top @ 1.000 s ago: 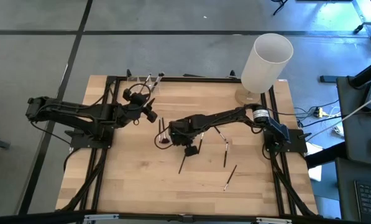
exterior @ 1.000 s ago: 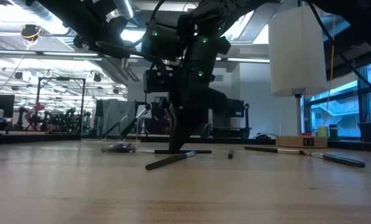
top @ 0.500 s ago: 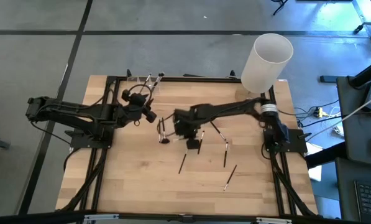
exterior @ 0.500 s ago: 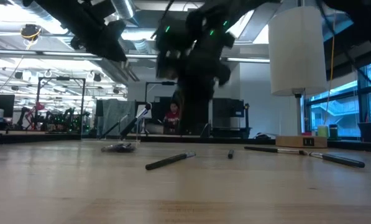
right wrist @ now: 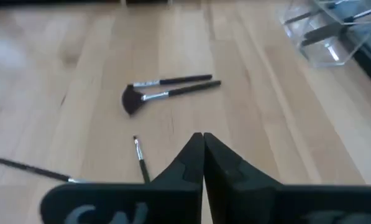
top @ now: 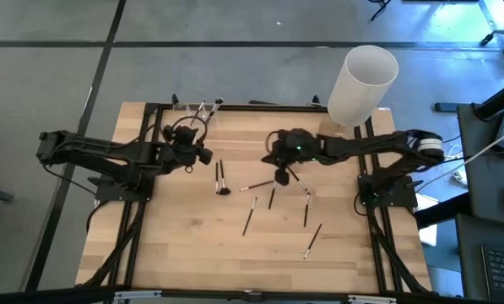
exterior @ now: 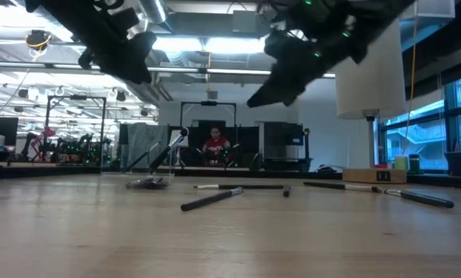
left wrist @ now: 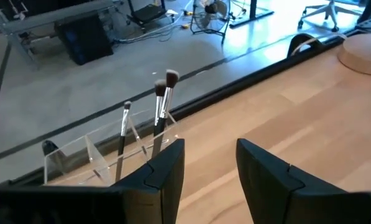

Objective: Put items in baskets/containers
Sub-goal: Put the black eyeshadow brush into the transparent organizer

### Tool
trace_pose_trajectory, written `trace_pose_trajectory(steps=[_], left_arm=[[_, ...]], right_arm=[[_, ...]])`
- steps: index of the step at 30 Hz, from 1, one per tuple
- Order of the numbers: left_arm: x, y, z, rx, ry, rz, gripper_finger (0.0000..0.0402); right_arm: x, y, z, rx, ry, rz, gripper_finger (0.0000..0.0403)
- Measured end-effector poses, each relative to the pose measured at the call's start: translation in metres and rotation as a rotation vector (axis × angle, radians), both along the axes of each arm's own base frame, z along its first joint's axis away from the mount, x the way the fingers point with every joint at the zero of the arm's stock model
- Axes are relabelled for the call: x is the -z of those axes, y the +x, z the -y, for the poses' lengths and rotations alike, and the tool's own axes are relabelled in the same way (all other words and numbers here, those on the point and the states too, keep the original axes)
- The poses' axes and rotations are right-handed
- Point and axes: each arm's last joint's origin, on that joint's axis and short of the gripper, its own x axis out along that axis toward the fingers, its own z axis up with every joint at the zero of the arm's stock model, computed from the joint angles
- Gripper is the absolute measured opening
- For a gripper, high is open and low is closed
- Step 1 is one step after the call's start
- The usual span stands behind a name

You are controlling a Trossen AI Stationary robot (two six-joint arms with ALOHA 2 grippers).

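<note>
Makeup brushes (right wrist: 166, 87) on table, beyond closed right pincer (right wrist: 202, 144), apart

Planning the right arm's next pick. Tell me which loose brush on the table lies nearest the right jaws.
The thin brush angled just below-left of the right gripper, its tip nearly under the shut jaws. The pair by the left gripper and the others lie farther off.

You have a pale wooden table (top: 176, 245) edged by a dark frame. The clear compartments (top: 194, 108) sit at its far edge, left of centre, with brushes standing in them. Loose makeup brushes (top: 248, 221) lie scattered around the table's middle. A round wooden base (top: 329, 131) rests near the far right corner.
</note>
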Motion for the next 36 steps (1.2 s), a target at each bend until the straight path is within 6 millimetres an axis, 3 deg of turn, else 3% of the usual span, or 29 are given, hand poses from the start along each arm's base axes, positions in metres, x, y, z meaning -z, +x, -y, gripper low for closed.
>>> trace_pose_trajectory(steps=[6,11,15,24,30,36], left_arm=[[0.000,0.014,-0.007,-0.015,0.023,0.047,0.0141],[-0.005,0.024,-0.016,0.063,0.022,0.079,0.0141],[-0.007,0.024,-0.021,0.093,0.041,0.051,0.0141],[-0.009,0.020,-0.033,0.079,0.104,-0.044,0.0141],[-0.010,0.016,-0.044,0.034,0.114,-0.058,0.0141],[-0.010,0.014,-0.055,0.015,0.100,-0.046,0.0141]], right_arm=[[0.023,-0.001,-0.003,-0.039,0.043,-0.170,0.0009],[0.013,0.032,-0.013,-0.113,-0.049,-0.300,0.0038],[0.017,0.066,-0.021,-0.166,-0.110,-0.419,0.0069],[0.054,0.126,-0.035,-0.270,-0.176,-0.647,0.0109],[0.059,0.147,-0.042,-0.309,-0.178,-0.713,0.0110],[0.070,0.150,-0.042,-0.307,-0.164,-0.764,0.0107]])
